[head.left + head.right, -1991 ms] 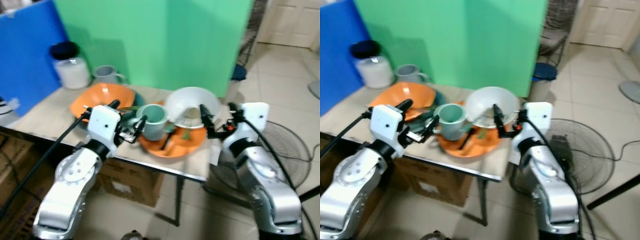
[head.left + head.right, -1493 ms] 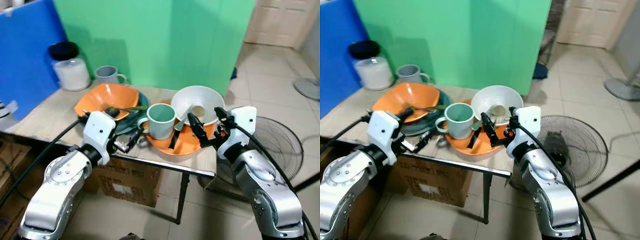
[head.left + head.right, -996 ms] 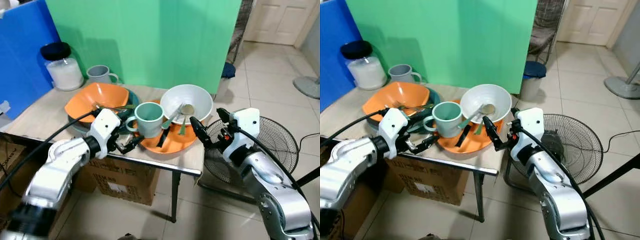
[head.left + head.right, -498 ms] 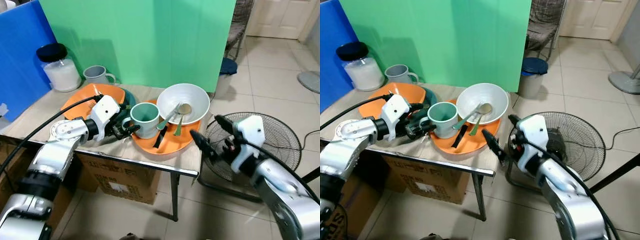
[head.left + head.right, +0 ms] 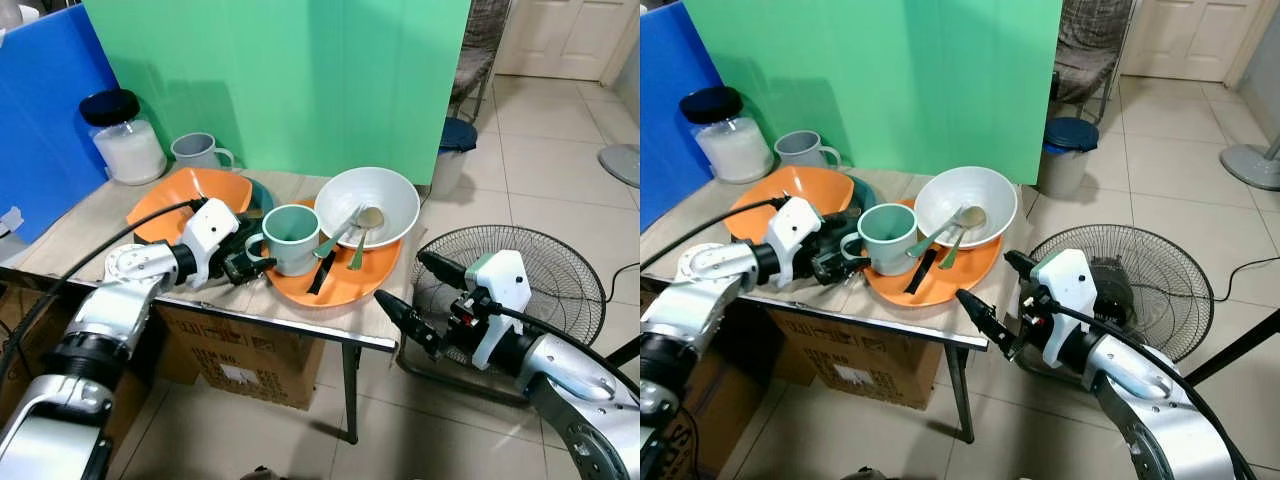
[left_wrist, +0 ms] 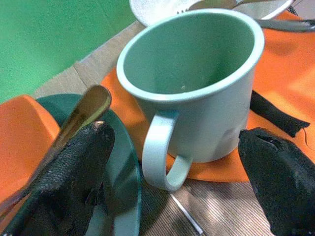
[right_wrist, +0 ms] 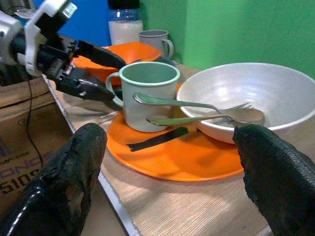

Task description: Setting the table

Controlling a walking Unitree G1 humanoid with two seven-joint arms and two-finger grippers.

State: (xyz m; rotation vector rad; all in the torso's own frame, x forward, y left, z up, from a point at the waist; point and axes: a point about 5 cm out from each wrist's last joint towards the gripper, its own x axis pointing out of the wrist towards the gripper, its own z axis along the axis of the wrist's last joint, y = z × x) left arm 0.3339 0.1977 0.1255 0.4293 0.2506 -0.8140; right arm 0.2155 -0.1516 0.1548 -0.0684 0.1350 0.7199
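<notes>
A mint green mug (image 5: 292,238) stands on an orange plate (image 5: 350,287) at the table's front. My left gripper (image 5: 243,262) is open at the mug's handle (image 6: 157,157), one finger (image 6: 74,177) over the dark green plate and the other finger (image 6: 280,172) over the orange plate. A white bowl (image 5: 368,203) leans on the orange plate's far side, with a fork (image 7: 192,103) and a spoon (image 7: 216,118) resting on its rim. My right gripper (image 5: 400,277) hangs open off the table's right front corner, pointing at the plate.
An orange bowl (image 5: 185,198) sits on a dark green plate (image 6: 123,167) left of the mug. A grey mug (image 5: 197,151) and a jar (image 5: 122,135) stand at the back. A black strip (image 7: 157,137) lies on the orange plate. A floor fan (image 5: 530,270) stands right of the table, a cardboard box (image 5: 255,355) beneath.
My left gripper came down from the table's front edge to the mug's handle. My right gripper drew back from the bowl and dropped beside the table's corner. The camera shifted too.
</notes>
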